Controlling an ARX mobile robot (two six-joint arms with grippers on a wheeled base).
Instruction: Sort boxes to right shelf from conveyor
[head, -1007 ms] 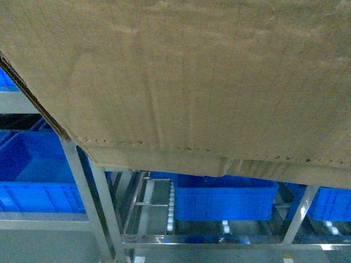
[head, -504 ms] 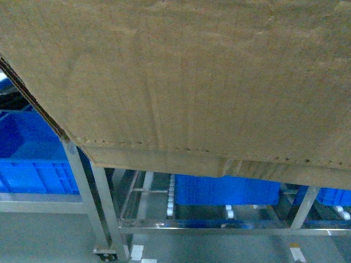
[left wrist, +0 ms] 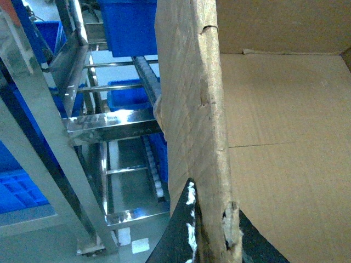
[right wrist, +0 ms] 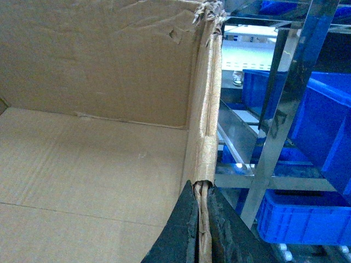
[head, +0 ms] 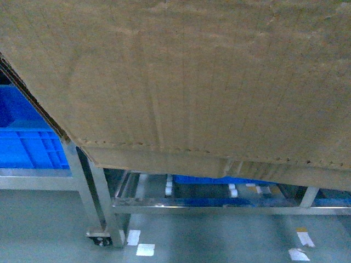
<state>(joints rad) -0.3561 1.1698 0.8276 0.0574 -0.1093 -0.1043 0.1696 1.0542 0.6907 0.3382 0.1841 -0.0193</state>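
In the head view the cardboard box fills nearly the whole picture, its brown corrugated side held high and tilted, with a perforated line near its lower edge; neither gripper shows here. Below it stands the steel frame of the right shelf on a castor, with small white roller wheels and blue crates on the racks behind. The left wrist view shows what the head view cannot: the left gripper pinches the ragged top rim of one box wall, one dark finger outside and one inside, closed tight on the cardboard. It also looks into the box's bare inside, and past the wall to the shelf's sloping roller rails. The right wrist view shows the right gripper likewise clamped on the torn rim of a box wall, with shelf uprights and blue crates just beside it.
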